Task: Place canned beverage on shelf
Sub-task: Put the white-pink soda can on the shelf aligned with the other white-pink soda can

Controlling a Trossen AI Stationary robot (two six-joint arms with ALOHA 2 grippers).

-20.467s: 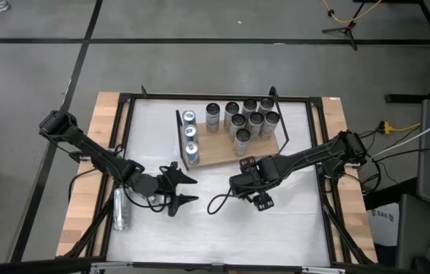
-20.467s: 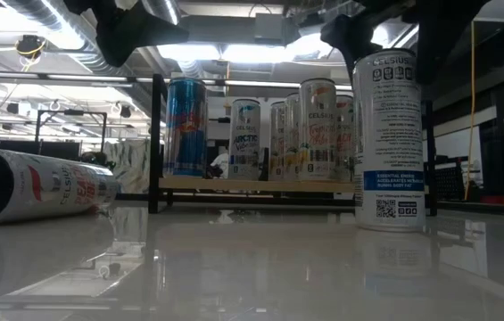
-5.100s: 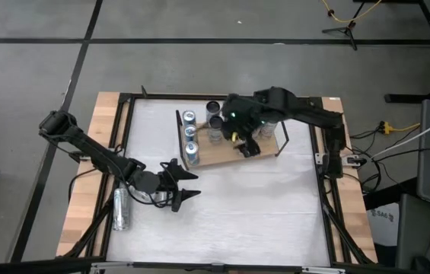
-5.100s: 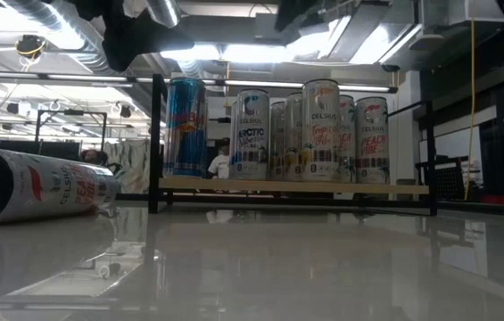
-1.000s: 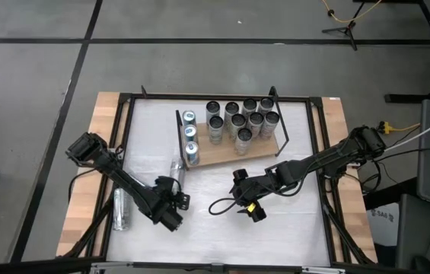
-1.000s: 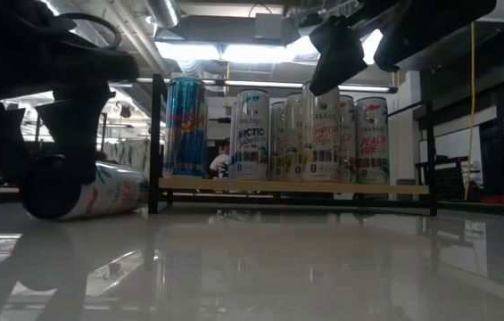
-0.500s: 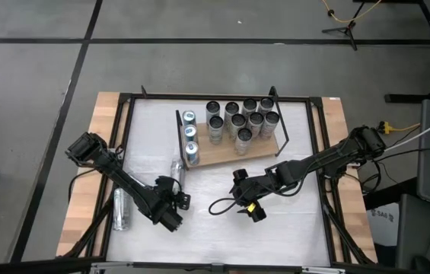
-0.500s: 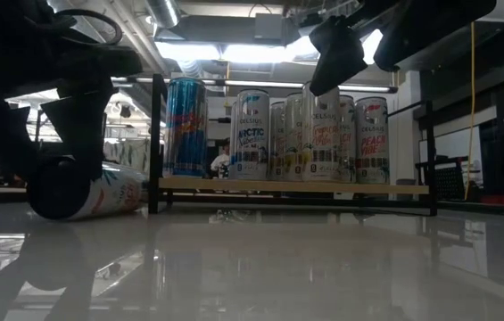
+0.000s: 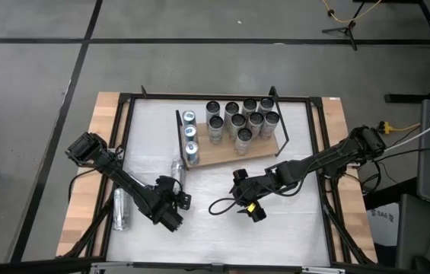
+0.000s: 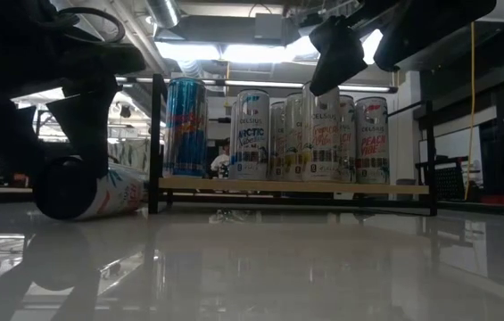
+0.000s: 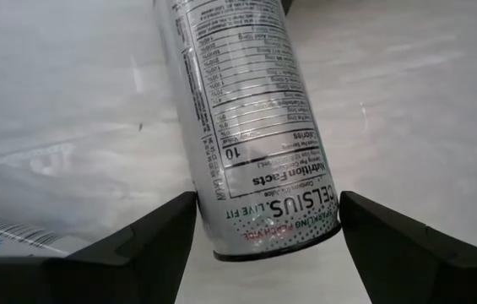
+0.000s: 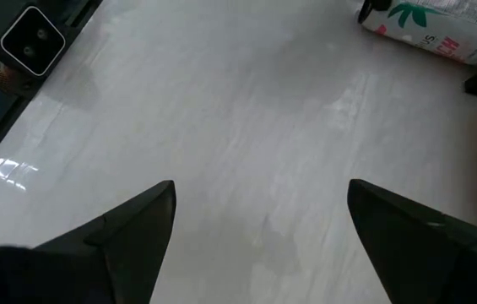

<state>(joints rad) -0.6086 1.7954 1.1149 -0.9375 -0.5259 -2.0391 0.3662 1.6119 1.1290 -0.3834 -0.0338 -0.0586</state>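
High view: the white desk is carrying the shelf, lined with upright cans. The left end effector is straddling, fingers wide, a can lying beside the shelf. The right end effector is hovering wide, empty.

The lying can reads "CELSIUS. LIVE FIT", "Nutrition Facts" and "10". On the shelf, cans read "CELSIUS ARCTIC" and "PEACH".
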